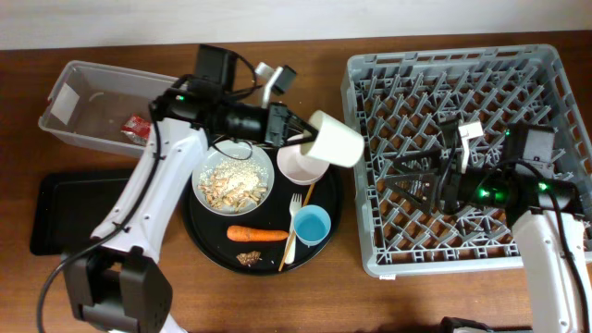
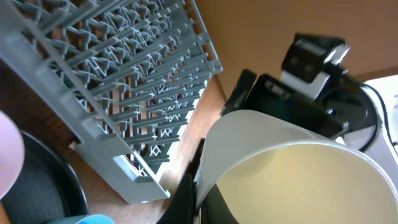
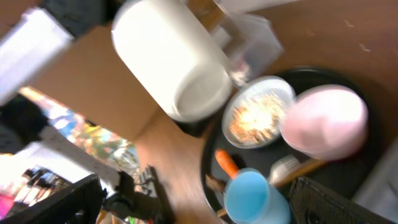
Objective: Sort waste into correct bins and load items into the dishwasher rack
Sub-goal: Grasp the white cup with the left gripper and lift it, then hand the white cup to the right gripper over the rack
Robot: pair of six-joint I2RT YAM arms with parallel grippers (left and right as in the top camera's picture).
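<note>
My left gripper is shut on the rim of a white cup and holds it tilted in the air between the round tray and the grey rack. The left wrist view shows the cup wall pinched between my fingers. My right gripper is open and empty over the rack. A plate of rice scraps, pink bowl, blue cup, fork, chopsticks, carrot and brown piece lie on the round tray. The red packet is in the clear tub. No napkin shows.
The shallow black rectangular tray lies at the left, in front of the tub. The round black tray sits between my left arm and the rack. The right wrist view shows the cup, bowl and blue cup.
</note>
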